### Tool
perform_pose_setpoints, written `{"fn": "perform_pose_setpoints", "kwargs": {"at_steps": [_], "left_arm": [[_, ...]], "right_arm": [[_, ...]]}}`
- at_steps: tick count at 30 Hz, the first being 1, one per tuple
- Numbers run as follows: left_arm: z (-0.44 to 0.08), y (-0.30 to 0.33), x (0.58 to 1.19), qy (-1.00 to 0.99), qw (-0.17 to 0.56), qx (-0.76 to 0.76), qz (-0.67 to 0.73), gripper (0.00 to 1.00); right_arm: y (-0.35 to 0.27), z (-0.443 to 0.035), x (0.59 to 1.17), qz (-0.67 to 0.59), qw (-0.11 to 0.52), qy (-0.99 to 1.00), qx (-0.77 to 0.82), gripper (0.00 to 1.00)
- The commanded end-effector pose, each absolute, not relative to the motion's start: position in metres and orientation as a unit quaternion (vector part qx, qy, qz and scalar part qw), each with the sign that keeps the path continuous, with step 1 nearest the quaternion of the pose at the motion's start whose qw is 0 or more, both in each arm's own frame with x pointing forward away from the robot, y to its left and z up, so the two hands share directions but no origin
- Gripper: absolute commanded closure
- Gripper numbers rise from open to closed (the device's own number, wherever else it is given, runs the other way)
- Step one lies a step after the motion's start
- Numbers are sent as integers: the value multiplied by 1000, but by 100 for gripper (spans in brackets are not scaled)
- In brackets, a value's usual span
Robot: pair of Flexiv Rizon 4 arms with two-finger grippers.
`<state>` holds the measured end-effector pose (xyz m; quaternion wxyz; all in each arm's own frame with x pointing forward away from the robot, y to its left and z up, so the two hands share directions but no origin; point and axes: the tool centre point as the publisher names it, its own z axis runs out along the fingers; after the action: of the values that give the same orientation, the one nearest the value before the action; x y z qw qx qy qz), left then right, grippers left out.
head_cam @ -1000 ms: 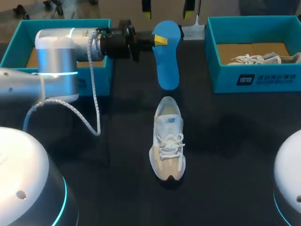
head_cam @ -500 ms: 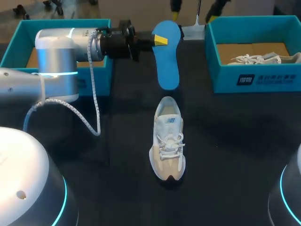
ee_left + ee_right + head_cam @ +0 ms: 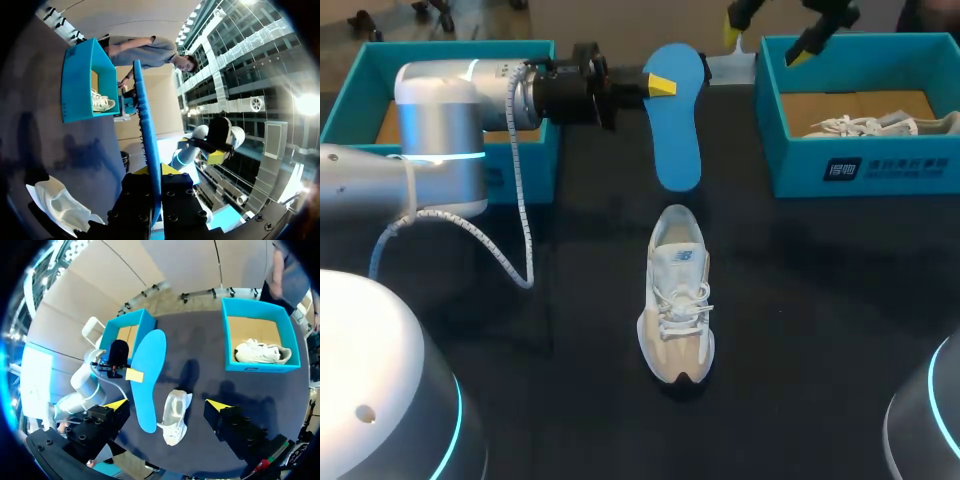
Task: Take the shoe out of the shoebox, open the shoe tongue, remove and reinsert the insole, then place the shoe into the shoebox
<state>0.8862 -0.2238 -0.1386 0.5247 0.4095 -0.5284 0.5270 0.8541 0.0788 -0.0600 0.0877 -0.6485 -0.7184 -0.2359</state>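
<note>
Left tool (image 3: 660, 85) clamped on blue insole (image 3: 678, 120), held over the desk's (image 3: 820, 300) far edge, unchanged. Sneaker (image 3: 677, 295) stays mid-desk, toe toward the near edge. Right tool (image 3: 767, 38), fingers apart, has drifted right, now over the far-right shoebox (image 3: 860, 165).

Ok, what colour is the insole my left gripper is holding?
The insole is bright blue all over, seen best in the head view.

The left gripper (image 3: 156, 172) is clamping the blue insole (image 3: 145, 115) edge-on, the teal shoebox (image 3: 76, 92) sitting at its ten o'clock, the white shoe (image 3: 60, 205) lying at its eight o'clock.
</note>
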Motion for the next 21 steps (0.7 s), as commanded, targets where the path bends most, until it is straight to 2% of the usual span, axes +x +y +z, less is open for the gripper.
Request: {"fn": "perform_pose_setpoints", "kwargs": {"at_steps": [1,13,17,21], "left_arm": [[-138,-224,885,-528,524,410,527,100],[-138,-224,885,-528,524,410,527,100],[-138,-224,885,-528,524,410,527,100],[-138,-224,885,-528,524,410,527,100]], "right_arm": [[77,-66,856,-298,158,-709,-619,0],[77,-66,856,-298,158,-709,-619,0],[74,-77,859,-349,203,-700,-589,0],[71,-87,861,-374,221,-696,-572,0]]}}
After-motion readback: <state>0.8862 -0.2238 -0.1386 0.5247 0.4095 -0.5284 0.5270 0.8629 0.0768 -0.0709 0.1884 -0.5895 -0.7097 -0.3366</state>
